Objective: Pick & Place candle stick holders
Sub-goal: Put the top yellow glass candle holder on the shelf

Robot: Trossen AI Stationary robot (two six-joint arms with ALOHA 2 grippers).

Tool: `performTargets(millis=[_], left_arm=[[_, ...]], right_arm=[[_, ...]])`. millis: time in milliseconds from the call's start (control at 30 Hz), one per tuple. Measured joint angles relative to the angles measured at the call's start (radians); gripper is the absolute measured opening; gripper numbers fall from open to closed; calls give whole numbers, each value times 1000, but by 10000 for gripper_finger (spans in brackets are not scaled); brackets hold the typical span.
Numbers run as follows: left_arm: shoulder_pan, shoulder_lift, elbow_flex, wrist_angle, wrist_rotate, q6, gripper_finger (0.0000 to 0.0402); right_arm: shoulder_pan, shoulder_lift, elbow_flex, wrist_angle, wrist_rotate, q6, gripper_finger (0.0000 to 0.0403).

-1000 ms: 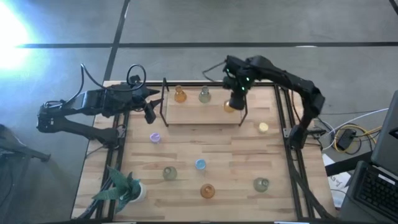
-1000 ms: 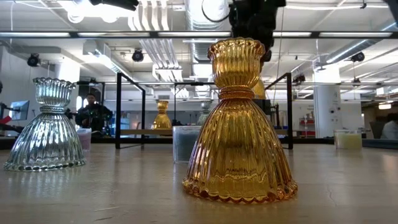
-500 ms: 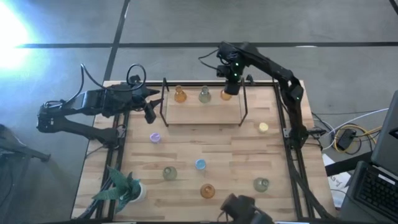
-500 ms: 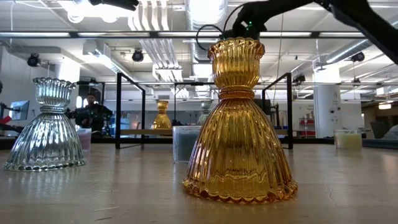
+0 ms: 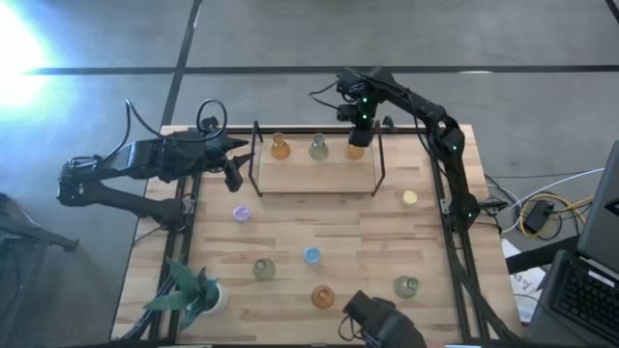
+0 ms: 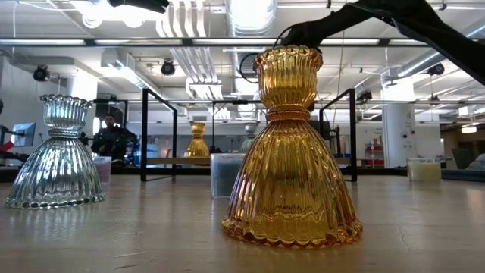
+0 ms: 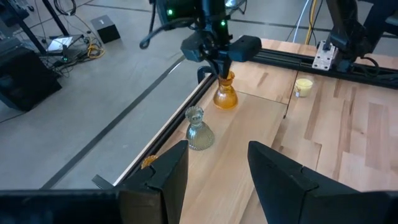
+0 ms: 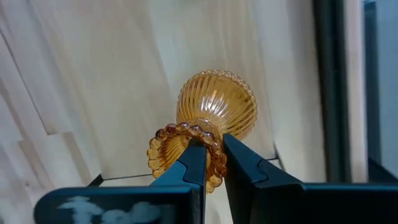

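Note:
A raised wooden board (image 5: 314,174) at the table's far side carries an amber holder (image 5: 280,148), a grey-green one (image 5: 318,148) and a second amber one (image 5: 355,148), each standing on its wide base. My right gripper (image 5: 357,124) is above that second amber holder (image 8: 214,106) and shut on its top. My left gripper (image 5: 235,174) is open and empty at the board's left end; it also shows in the left wrist view (image 7: 217,155). Other holders stand on the table: purple (image 5: 241,214), yellow (image 5: 410,198), blue (image 5: 311,255), grey-green (image 5: 264,269), amber (image 5: 322,297), grey-green (image 5: 406,286). My right gripper pinches the beaded rim (image 8: 214,146) of the amber holder's top cup between its two fingers; one finger (image 8: 194,163) seems to be inside the cup and the other outside. The fingers come from above, pointing down. The holder is upright, with its base (image 7: 225,102) seemingly on the board.
A black metal frame (image 5: 379,159) stands around the board, with posts at its corners. A leafy plant in a white pot (image 5: 189,293) is at the near left. A dark object (image 5: 379,324) sits at the near edge. The low view shows people in the room behind (image 6: 112,136).
My right gripper has carried the amber holder toward the table's far edge, from the board's right front to the row beside the grey-green holder, keeping it upright. In the last half second it has lowered the holder there. A dark object has come in at the near edge.

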Motion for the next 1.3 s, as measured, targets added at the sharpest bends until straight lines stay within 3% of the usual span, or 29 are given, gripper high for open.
performTargets(millis=[700,1300], left_arm=[[0,0,0,0,0,2,172],[0,0,0,0,0,-8,172]], right_arm=[[1,-5,-59,82,-28,-52,23],[-1,-6,-61,105,21,-33,23]])
